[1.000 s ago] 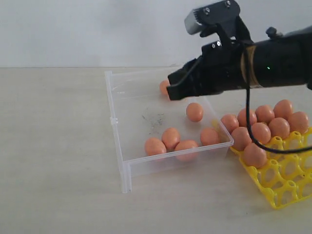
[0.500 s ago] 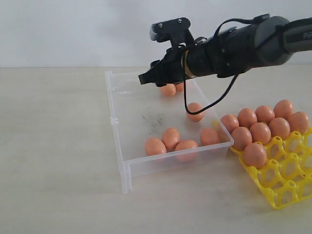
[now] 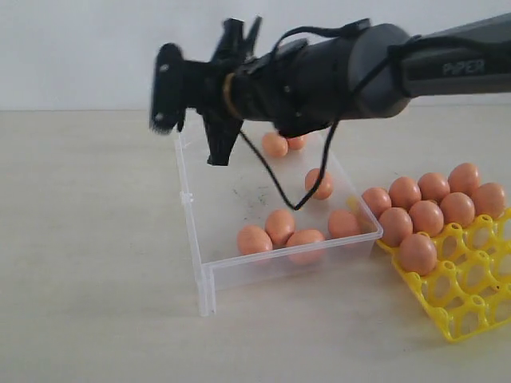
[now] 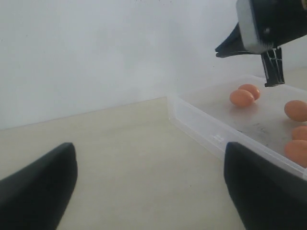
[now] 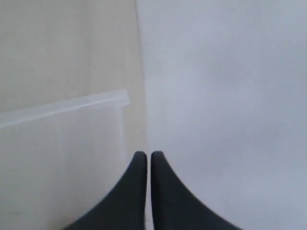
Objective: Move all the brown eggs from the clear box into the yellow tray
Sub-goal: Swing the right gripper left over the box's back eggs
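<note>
Over the far left corner of the clear plastic box, my right fingers have swung across and clenched empty; left fingers stay spread; seven orange-brown eggs still await moving.

Right arm: wrist end smeared w/ blur in ext. view, rest cut by frame edge. Rearmost brown egg half hidden behind neighbour + arm. Yellow tray runs off edge, cup count unclear. Left gripper: fingers cut at frame edge. Clear box + three brown eggs clipped in left wrist view. Right gripper: tips only; box out of focus there.
</note>
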